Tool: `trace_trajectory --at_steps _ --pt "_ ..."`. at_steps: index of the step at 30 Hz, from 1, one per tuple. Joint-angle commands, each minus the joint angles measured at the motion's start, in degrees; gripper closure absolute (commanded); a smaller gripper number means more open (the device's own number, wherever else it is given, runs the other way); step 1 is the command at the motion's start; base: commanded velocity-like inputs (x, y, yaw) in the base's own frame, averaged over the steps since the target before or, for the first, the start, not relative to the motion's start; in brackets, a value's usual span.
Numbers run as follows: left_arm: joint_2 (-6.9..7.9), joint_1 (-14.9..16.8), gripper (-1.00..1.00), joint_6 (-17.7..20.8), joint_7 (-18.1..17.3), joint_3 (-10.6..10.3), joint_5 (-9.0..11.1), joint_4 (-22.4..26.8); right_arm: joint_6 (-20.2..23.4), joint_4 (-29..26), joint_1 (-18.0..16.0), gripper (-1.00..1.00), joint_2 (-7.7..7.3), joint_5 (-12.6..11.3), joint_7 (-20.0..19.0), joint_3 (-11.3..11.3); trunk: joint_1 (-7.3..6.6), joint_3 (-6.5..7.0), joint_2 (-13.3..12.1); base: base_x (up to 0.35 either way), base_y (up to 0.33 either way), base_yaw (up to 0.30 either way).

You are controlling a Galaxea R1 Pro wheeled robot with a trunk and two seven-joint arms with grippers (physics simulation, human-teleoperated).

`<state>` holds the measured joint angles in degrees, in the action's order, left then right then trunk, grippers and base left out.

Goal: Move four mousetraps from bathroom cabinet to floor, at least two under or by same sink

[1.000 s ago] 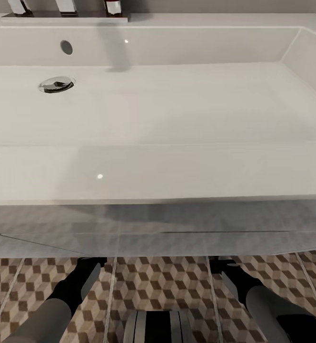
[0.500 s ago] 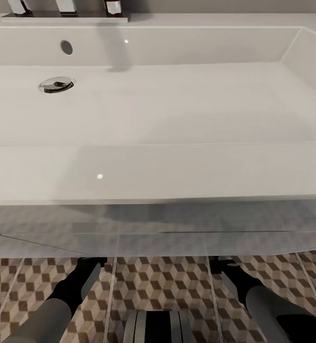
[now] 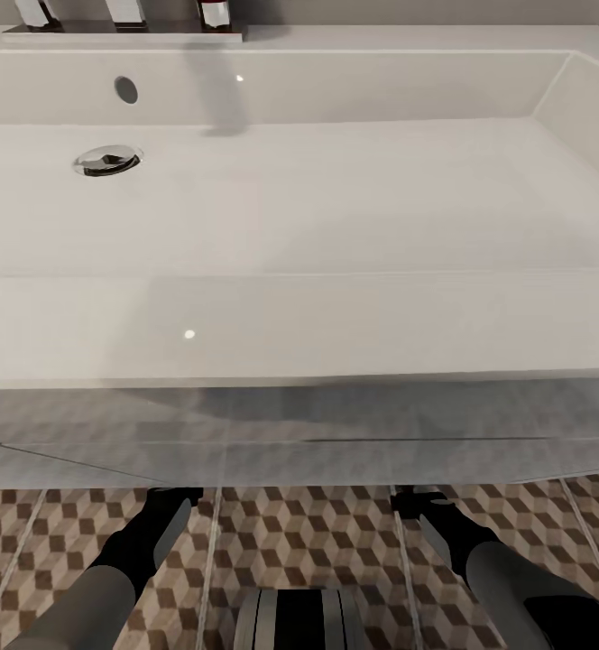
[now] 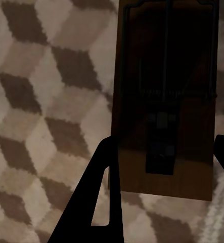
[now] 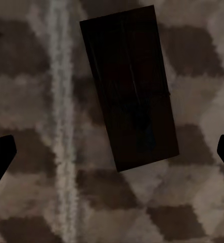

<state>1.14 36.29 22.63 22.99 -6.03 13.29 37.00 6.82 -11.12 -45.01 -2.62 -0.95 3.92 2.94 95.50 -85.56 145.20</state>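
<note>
Below, two mousetraps [image 4: 165,101] flat — grippers [image 4: 165,167] spread

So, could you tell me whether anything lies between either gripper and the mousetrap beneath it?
Nothing visible does. The left gripper has open fingers flanking its mousetrap on the bathroom floor; the right gripper is open over another mousetrap.

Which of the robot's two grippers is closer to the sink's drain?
Left. The left gripper hangs over the floor below the sink's drain side; the right gripper hangs further along, toward the basin's other end.
</note>
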Motion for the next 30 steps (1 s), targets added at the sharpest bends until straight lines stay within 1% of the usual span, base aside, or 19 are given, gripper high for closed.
trace_trajectory --at_steps 1,21,30 --pt "0.09 0.0 1.00 0.2 0.6 -0.5 0.6 0.1 0.4 -0.1 0.0 -1.00 -0.02 -0.1 0.2 0.3 -0.01 -0.03 0.0 0.000 0.000 0.000" --pt "0.09 0.0 1.00 0.5 0.6 -0.3 0.6 0.0 0.3 -0.1 0.0 -1.00 -0.02 -0.1 0.2 0.3 -0.01 -0.03 0.0 0.000 0.000 0.000" --pt "0.09 0.0 1.00 0.6 0.6 -0.3 0.9 -0.8 0.3 -0.1 0.0 -1.00 -0.02 -0.1 0.2 0.3 -0.01 -0.03 0.0 0.000 0.000 0.000"
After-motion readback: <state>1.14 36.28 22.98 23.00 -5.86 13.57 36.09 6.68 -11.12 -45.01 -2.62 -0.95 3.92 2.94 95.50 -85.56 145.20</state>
